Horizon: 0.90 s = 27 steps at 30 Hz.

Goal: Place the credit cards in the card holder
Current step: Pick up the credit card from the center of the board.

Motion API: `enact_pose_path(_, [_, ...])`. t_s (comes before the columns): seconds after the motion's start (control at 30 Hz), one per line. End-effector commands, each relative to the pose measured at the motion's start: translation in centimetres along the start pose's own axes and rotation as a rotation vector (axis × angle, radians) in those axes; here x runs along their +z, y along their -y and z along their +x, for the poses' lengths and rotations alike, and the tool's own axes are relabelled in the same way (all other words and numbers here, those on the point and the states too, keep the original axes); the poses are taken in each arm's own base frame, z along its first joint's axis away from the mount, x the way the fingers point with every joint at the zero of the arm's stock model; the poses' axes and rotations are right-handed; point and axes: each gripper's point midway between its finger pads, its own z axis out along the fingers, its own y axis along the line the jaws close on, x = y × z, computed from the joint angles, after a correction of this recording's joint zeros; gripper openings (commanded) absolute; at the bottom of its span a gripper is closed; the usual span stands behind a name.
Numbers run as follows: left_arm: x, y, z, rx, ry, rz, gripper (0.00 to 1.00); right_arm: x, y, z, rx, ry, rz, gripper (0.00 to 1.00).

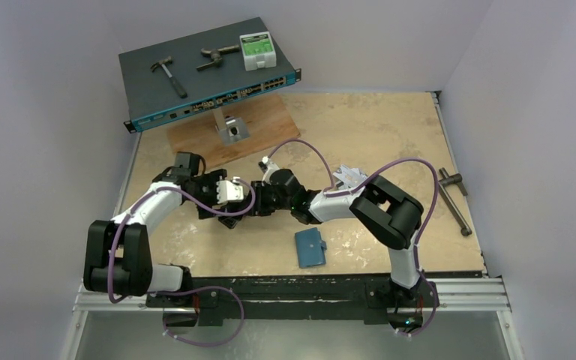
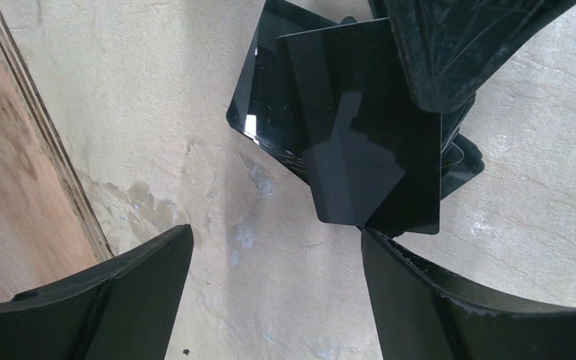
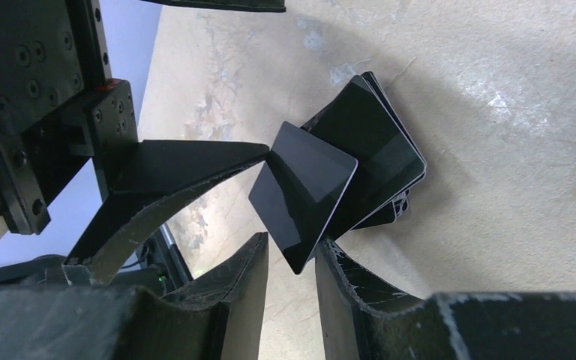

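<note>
Lying fanned on the beige table, the black card stack carries one tilted top card. Jaws of the right gripper are narrow, with the top card's lower corner between the tips; clamping cannot be confirmed. Jaws of the left gripper are wide and hold nothing. One left fingertip touches the top card's upper corner. The teal card holder lies flat, apart from the stack and nearer the arm bases. Any print on the glossy card faces cannot be read.
</note>
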Motion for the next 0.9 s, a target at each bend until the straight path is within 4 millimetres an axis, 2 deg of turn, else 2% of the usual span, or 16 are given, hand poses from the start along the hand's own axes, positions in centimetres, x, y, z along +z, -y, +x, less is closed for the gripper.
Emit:
enact_pose_path(0.0, [0.3, 0.0, -0.9, 0.010, 0.029, -0.001, 0.82, -0.7, -3.0, -1.4, -0.025, 0.037, -0.108, 0.29])
enact_pose_path(0.23, [0.2, 0.3, -1.1, 0.019, 0.035, 0.005, 0.82, -0.3, -2.8, -1.4, -0.014, 0.033, -0.094, 0.27])
enact_pose_path(0.33, [-0.2, 0.5, -1.3, 0.010, 0.040, 0.001, 0.82, 0.1, -2.5, -1.4, -0.005, 0.028, -0.079, 0.18])
enact_pose_path(0.47, [-1.7, 0.7, -2.3, -0.013, 0.054, -0.004, 0.83, 0.1, -2.3, -1.4, 0.003, 0.032, -0.070, 0.04])
enact_pose_path(0.53, [-2.9, 1.0, -2.9, -0.028, 0.060, -0.003, 0.86, -0.3, -2.5, -1.6, 0.002, 0.042, -0.074, 0.00])
enact_pose_path(0.67, [-6.4, 2.1, -4.1, -0.063, 0.076, 0.014, 0.93, -1.8, -3.7, -2.2, -0.039, 0.069, -0.101, 0.00])
enact_pose_path(0.77, [-10.1, 2.9, -6.1, -0.124, 0.136, 0.043, 0.96, -3.6, -5.1, -3.1, -0.144, 0.088, -0.126, 0.00])
enact_pose_path(0.87, [-13.9, 3.8, -9.2, -0.186, 0.233, 0.076, 0.98, -5.8, -7.3, -3.0, -0.270, 0.068, -0.171, 0.00])
